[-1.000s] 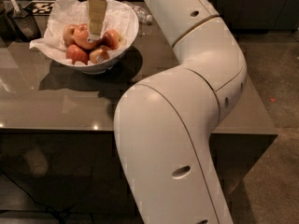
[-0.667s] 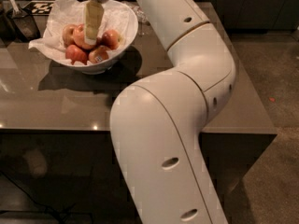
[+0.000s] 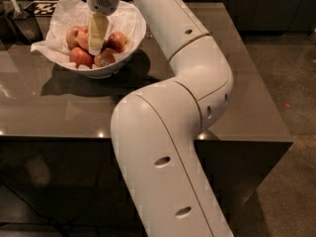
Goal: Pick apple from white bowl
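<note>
The white bowl (image 3: 129, 47) stands at the far left of the brown table (image 3: 59, 107), lined with crumpled white paper (image 3: 66, 11). Several red apples lie in it. A glossy red apple (image 3: 81, 38) with yellowish streaks sits near the middle, partly hidden. My gripper (image 3: 96, 46) hangs at a slant from the wrist into the bowl, right over and against this apple. Other apples lie at the front left (image 3: 80, 57), front (image 3: 105, 59) and right (image 3: 118, 41). My white arm (image 3: 173, 107) reaches over the table from the front.
A dark container with a utensil (image 3: 19, 21) stands left of the bowl at the table's back edge. A black-and-white patterned tag (image 3: 42, 6) lies behind the bowl. The table's right edge (image 3: 266, 98) drops to the floor.
The gripper has come down further into the bowl, among the apples. The arm's elbow has swung a little to the left. The bowl and apples have not moved.
</note>
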You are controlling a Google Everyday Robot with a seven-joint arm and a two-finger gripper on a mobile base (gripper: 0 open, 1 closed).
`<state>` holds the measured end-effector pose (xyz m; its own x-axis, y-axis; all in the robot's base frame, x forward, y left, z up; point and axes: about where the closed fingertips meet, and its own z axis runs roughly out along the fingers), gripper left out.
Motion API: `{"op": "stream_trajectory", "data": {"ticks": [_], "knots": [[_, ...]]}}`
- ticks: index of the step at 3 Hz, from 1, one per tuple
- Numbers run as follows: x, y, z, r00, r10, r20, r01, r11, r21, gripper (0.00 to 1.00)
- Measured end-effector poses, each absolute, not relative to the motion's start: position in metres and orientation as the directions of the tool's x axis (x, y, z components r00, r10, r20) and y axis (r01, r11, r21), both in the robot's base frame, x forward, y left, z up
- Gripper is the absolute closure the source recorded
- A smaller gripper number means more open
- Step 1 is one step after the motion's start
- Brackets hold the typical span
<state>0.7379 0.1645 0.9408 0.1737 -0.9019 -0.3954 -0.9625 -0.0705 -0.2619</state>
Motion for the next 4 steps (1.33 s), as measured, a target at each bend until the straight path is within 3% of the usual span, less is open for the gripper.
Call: {"op": "stream_trajectory", "data": {"ticks": [2, 4], "knots": [[0.742, 0.177, 0.919, 0.175, -0.886, -0.430, -0.972, -0.086, -0.219, 0.00], [0.750, 0.189, 0.915, 0.195, -0.869, -0.454, -0.967, -0.093, -0.237, 0.43]]}}
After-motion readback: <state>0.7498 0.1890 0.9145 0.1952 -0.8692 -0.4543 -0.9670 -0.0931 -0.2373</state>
